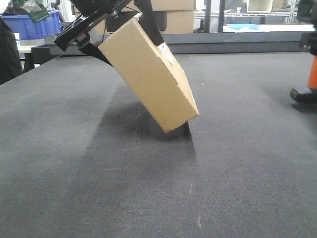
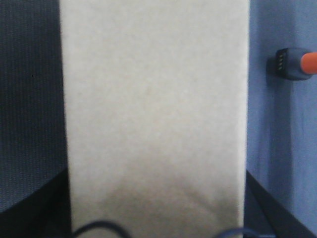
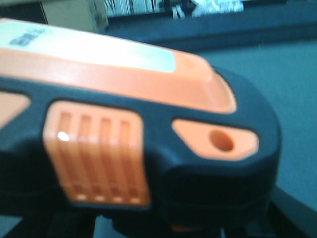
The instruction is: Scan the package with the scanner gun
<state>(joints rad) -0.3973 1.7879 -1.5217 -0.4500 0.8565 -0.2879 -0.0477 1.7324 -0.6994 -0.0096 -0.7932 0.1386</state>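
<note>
**A:** Dark woven counter (image 1: 99,198). Plain tan cardboard box (image 1: 148,74) is tilted, lower corner down at it.

**B:** Left fingers (image 1: 74,33) clamp its top. Orange-black plastic scanner (image 1: 312,74) stands right, label blurred. Right fingers (image 3: 294,210): can't tell.

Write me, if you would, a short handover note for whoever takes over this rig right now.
Left gripper: shut on the package, holding it tilted. Its lower corner is at or just above the mat; I cannot tell which. The small white label faces up and to the right.
Right gripper: fingers not clearly visible. Its wrist camera is filled by the scanner gun, so the grip cannot be told.
Scanner gun: at the right edge of the front view, base apparently on the mat.
Done: package raised and tilted.
Left: aim the scanner head at the label and scan.
</note>
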